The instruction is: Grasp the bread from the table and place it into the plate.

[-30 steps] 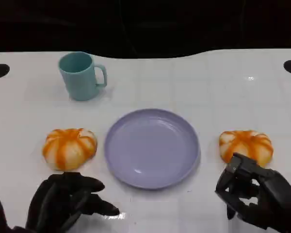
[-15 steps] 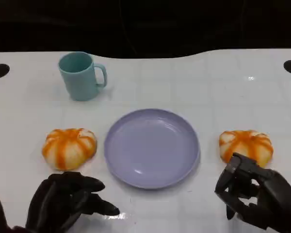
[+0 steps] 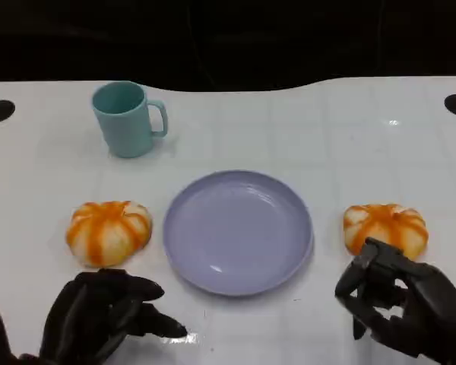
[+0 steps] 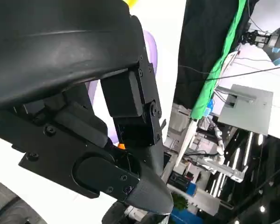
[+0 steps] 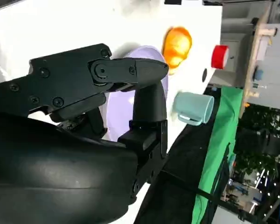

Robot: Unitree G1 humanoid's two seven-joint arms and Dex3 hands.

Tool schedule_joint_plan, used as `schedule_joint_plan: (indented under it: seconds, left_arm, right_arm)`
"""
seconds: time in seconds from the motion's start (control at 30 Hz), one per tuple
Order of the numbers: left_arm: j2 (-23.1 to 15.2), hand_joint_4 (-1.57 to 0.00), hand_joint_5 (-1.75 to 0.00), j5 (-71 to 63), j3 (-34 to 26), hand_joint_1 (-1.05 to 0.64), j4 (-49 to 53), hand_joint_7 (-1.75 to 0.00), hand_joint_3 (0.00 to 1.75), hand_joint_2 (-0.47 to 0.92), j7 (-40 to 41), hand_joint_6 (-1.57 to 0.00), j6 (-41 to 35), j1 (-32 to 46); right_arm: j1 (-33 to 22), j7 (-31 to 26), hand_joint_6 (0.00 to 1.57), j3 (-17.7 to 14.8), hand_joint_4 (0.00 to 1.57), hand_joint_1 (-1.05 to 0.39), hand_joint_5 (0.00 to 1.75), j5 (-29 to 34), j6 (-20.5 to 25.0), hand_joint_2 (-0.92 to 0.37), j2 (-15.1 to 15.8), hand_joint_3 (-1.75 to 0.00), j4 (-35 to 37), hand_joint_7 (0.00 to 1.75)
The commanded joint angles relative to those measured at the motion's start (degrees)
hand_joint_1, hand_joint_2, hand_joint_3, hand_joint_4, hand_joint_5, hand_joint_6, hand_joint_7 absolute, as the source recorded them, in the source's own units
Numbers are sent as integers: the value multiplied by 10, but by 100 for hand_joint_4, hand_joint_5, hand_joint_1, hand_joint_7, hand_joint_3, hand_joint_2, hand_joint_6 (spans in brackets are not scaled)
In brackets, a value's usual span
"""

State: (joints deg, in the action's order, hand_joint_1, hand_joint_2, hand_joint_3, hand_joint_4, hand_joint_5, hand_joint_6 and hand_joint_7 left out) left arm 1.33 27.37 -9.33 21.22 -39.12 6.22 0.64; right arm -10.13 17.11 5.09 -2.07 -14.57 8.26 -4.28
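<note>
My right hand (image 3: 401, 306), fingers apart and holding nothing, sits just short of the right bread (image 3: 386, 229). My left hand (image 3: 106, 315), likewise spread and holding nothing, rests near the left bread (image 3: 108, 231). Both loaves lie on the table (image 3: 327, 137), flanking the lavender plate (image 3: 238, 231), so I judge the grasp not yet made. A teal mug (image 3: 128, 119) stands well behind, obstructing nothing.

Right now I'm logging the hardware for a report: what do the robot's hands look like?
Both the left hand and the right hand are matte black, with blocky jointed fingers held by small round screws. The wrist views show a smooth rounded black shell behind each hand. No markings or cables are visible.
</note>
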Motion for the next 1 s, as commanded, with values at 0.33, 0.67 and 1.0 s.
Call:
schedule_joint_plan:
  seconds: [0.33,0.67,1.0]
  left_arm:
    - [-12,-157,-19,-1,-4,-100,-3,0,0,80,-3,-156,3,1]
    - [-13,-157,-20,0,-2,-100,-10,0,0,80,0,-157,-4,3]
    - [-10,-157,-20,2,-2,-100,-13,0,0,80,0,-156,-6,4]
  right_arm:
    - [46,-37,41,-29,42,-48,109,47,-154,-92,16,-19,47,76]
    - [86,-103,41,-61,25,-55,65,152,-226,-92,55,-10,74,27]
    - [95,-109,25,-64,1,-56,39,279,-173,-89,135,0,35,6]
